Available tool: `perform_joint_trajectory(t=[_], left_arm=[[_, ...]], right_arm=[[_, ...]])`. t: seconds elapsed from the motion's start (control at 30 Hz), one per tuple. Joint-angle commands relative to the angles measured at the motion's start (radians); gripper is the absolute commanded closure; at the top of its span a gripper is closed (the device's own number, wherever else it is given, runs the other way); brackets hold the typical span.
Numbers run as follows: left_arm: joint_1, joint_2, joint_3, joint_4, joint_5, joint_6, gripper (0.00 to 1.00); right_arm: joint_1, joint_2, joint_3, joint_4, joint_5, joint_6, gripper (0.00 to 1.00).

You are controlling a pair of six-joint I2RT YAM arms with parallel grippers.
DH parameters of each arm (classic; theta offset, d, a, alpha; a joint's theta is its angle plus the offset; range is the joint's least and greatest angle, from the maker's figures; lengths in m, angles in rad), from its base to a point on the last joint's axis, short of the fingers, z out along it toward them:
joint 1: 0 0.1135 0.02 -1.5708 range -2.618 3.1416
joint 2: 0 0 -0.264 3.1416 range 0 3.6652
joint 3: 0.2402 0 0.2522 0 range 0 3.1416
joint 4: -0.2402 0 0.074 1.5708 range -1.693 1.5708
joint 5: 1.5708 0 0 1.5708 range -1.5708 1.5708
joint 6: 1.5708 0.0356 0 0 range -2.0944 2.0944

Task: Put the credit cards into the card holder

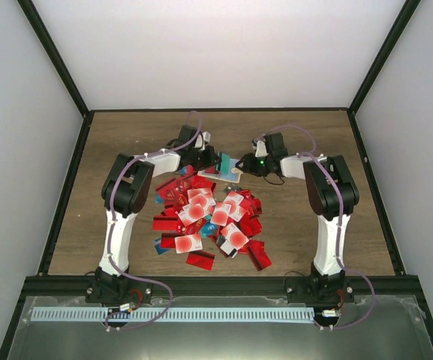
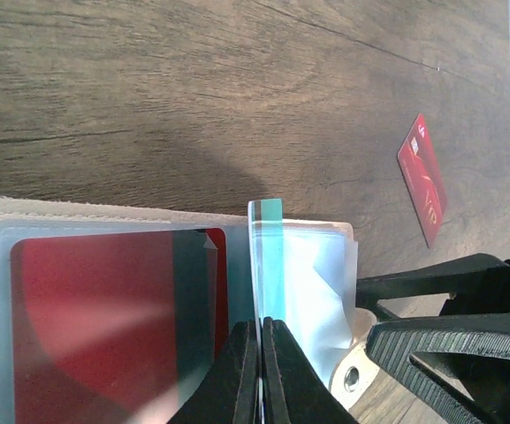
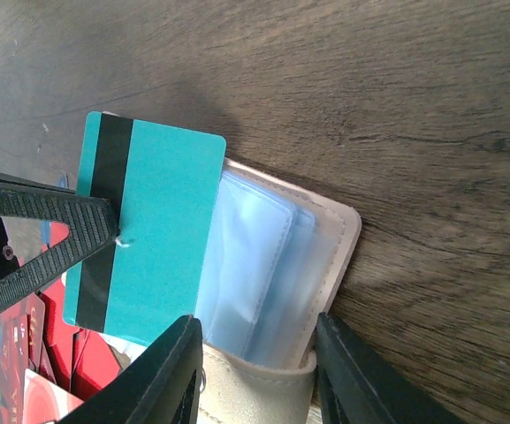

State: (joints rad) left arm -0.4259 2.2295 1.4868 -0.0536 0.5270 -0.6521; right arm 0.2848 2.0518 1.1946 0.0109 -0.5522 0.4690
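The beige card holder point(image 1: 233, 174) lies open behind the pile of credit cards point(image 1: 205, 217). In the left wrist view my left gripper point(image 2: 262, 353) is shut on a teal card point(image 2: 266, 256), seen edge-on, standing among the holder's clear sleeves point(image 2: 312, 283). A red card point(image 2: 104, 327) sits in a sleeve to the left. In the right wrist view the teal card point(image 3: 153, 234) with its black stripe stands over the sleeves point(image 3: 255, 265). My right gripper point(image 3: 259, 380) has the holder's beige cover point(image 3: 334, 256) between its open jaws.
A lone red card point(image 2: 422, 177) lies on the wood table beyond the holder. The pile is mostly red cards, some white with a red blot, a few teal. Black frame rails point(image 1: 66, 172) and white walls bound the table.
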Motion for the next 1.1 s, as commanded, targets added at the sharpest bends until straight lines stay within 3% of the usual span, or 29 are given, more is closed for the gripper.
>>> perform_joint_trajectory(t=[0.0, 1.07], left_arm=[[-0.007, 0.018, 0.002, -0.118, -0.012, 0.048, 0.96], [-0.015, -0.04, -0.026, -0.239, 0.003, 0.109, 0.96]], right_arm=[[0.006, 0.036, 0.037, -0.002, -0.008, 0.0, 0.63], [0.006, 0.07, 0.063, -0.002, -0.034, -0.001, 0.64]])
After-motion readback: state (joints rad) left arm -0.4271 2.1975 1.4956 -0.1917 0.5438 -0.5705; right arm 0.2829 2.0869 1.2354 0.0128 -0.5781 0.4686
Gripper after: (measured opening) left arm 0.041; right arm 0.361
